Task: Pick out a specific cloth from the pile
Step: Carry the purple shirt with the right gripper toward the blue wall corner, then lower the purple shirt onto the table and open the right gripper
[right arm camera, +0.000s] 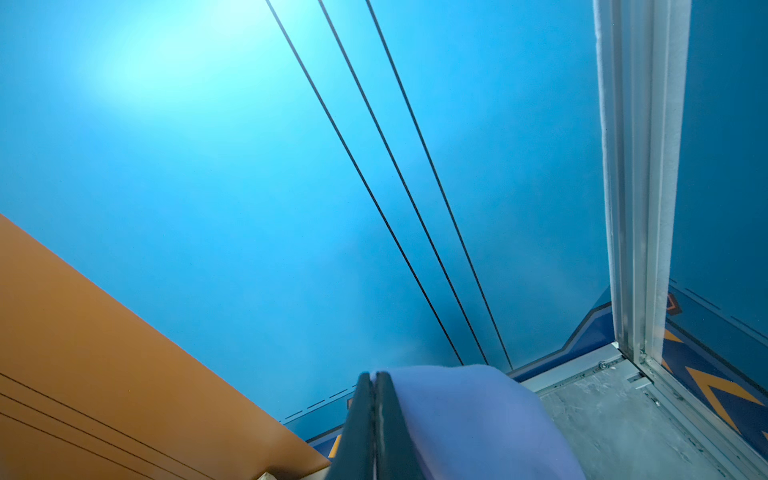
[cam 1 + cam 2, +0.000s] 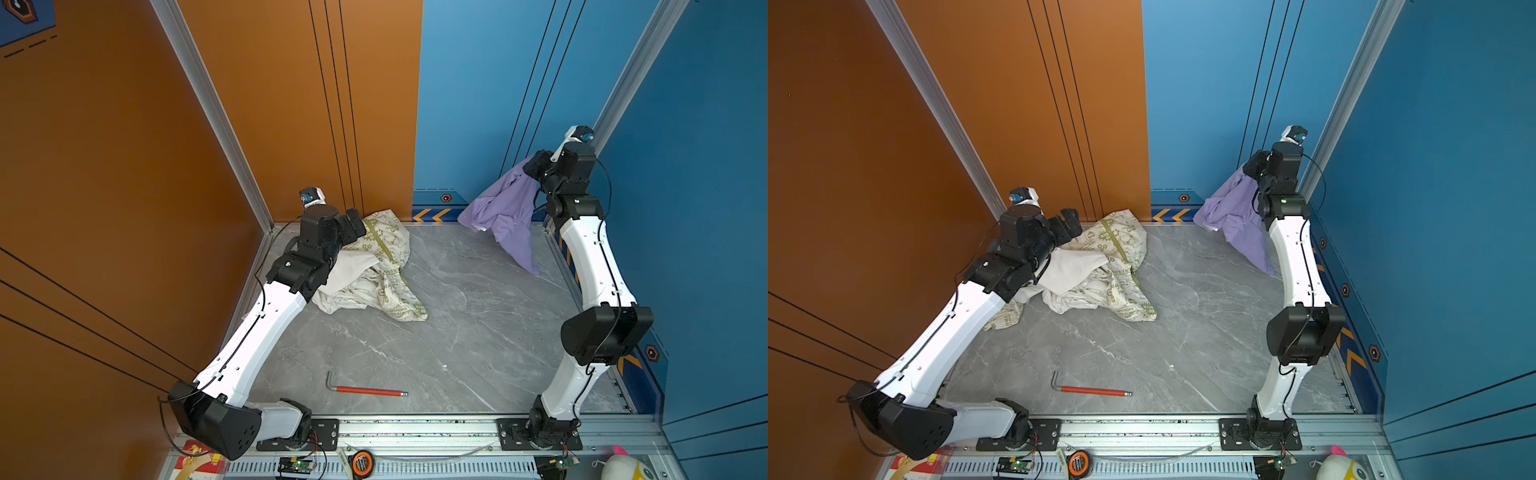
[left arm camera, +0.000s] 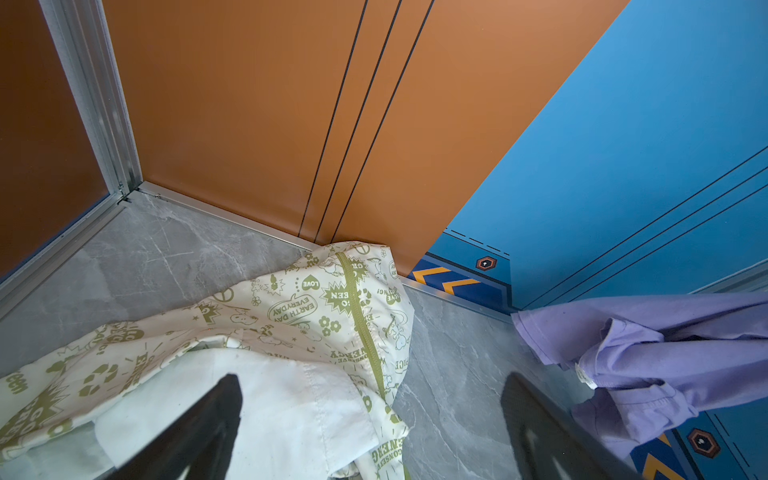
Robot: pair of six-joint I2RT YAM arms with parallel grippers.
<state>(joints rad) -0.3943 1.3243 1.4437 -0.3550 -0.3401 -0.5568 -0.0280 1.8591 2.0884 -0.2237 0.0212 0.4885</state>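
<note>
- Cloth point(image 2: 505, 212), light purple, hangs from the right jaws up by the blue wall point(image 2: 478, 104), at the far right corner of the counter point(image 2: 457, 332).
- Those right jaws are squeezed tight together on a fold of the cloth, which drapes over 1 finger in the right wrist view.
- Its low tip comes down near the counter; I cannot tell if it touches.
- Well apart from it, the pile point(image 2: 374, 270) lies at the far left by the orange wall point(image 2: 270, 104): a cream cloth point(image 2: 395, 245) with green print and a white cloth point(image 2: 353, 270).
- Over the pile, the left jaws stand wide open and hold nothing; 2 dark fingers point(image 3: 216, 415) show far apart.
- Red hex key point(image 2: 365, 390) lies alone near the front.
</note>
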